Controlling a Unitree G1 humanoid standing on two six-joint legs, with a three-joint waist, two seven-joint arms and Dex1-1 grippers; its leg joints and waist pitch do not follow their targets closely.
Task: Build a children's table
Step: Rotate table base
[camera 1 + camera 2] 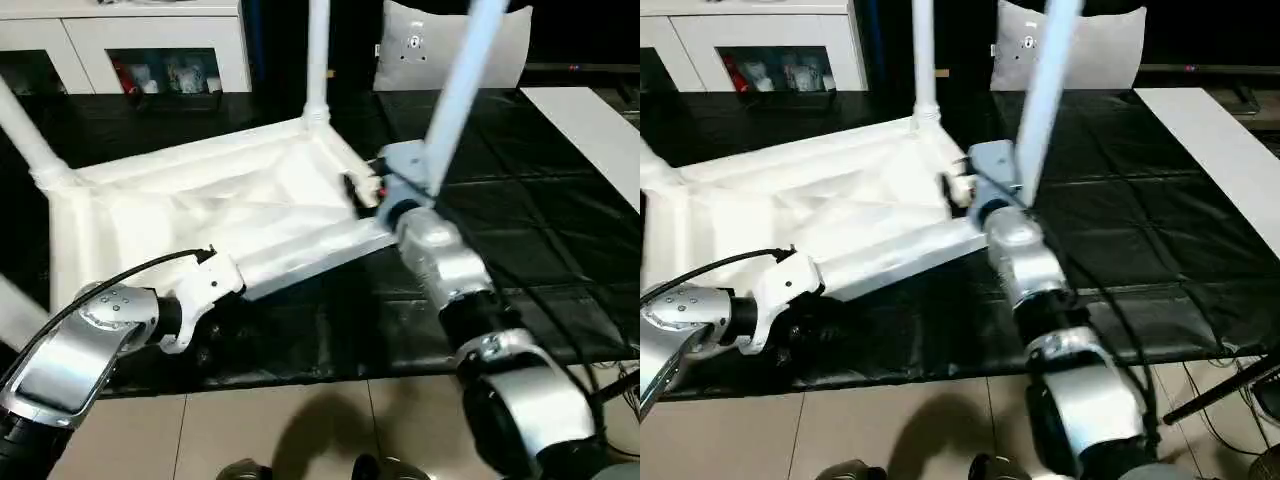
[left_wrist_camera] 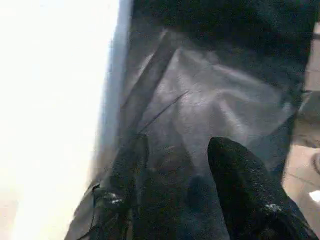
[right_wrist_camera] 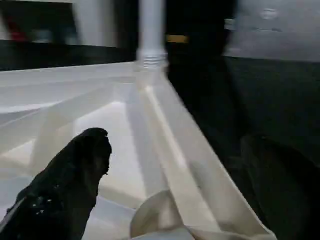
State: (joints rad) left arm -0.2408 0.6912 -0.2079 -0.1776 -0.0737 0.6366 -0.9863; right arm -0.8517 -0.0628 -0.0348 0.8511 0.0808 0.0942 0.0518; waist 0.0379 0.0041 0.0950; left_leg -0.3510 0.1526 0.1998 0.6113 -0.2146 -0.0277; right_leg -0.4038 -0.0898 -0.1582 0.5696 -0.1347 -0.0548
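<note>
The white table top [image 1: 210, 210] lies upside down on a black sheet, ribbed underside facing up. One leg [image 1: 318, 60] stands in the far corner socket and another leg [image 1: 25, 130] slants from the left corner. A third leg [image 1: 455, 90] rises at the near right corner, just beside my right gripper [image 1: 365, 192]. That gripper is open; in the right wrist view its fingers [image 3: 70, 185] straddle the table's rim [image 3: 170, 135]. My left gripper [image 2: 180, 150] is open over the sheet, close beside the top's front edge [image 1: 300, 262].
A white cabinet with glass doors [image 1: 150, 50] stands at the back left, with a grey cushion [image 1: 450, 45] at the back. A flat white board [image 1: 590, 130] lies at the right. The black sheet [image 1: 520, 200] ends at tiled floor [image 1: 280, 420] near me.
</note>
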